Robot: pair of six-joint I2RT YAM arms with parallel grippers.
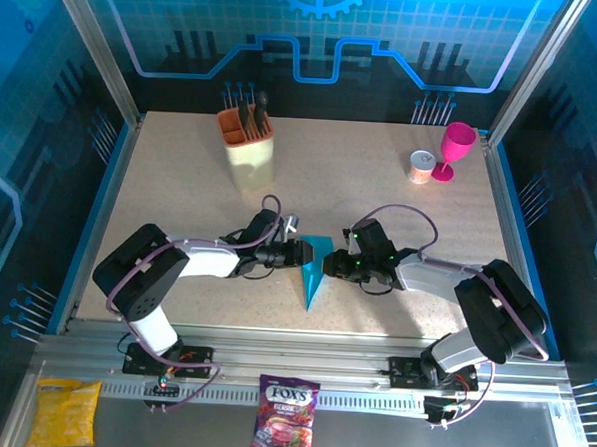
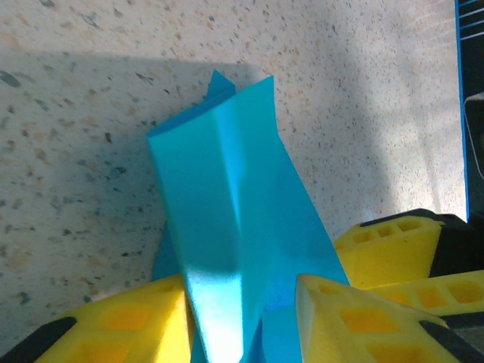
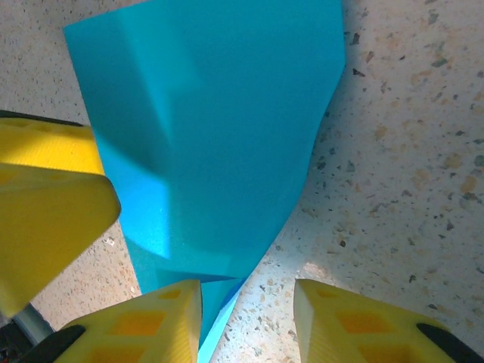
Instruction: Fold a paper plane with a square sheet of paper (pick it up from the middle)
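Left hand [image 1: 299, 253] and right hand [image 1: 333, 265] stand spread, flanking the paper plane [image 1: 314, 272] midway along the tabletop's [image 1: 180, 187] near edge; we judge it light, floppy, crease-prone, best pinched at its centre fold.

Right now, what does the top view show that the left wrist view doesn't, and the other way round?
Top view adds the wider scene: the table with a utensil holder, a pink goblet, a candy bag at the near rail, and the folded paper tapering to a point toward the arm bases. The left wrist view adds close detail: a raised crease running up the paper, which stands between the open yellow fingers of the left gripper. Both share the blue paper, the speckled tabletop, and the right gripper close beside it.
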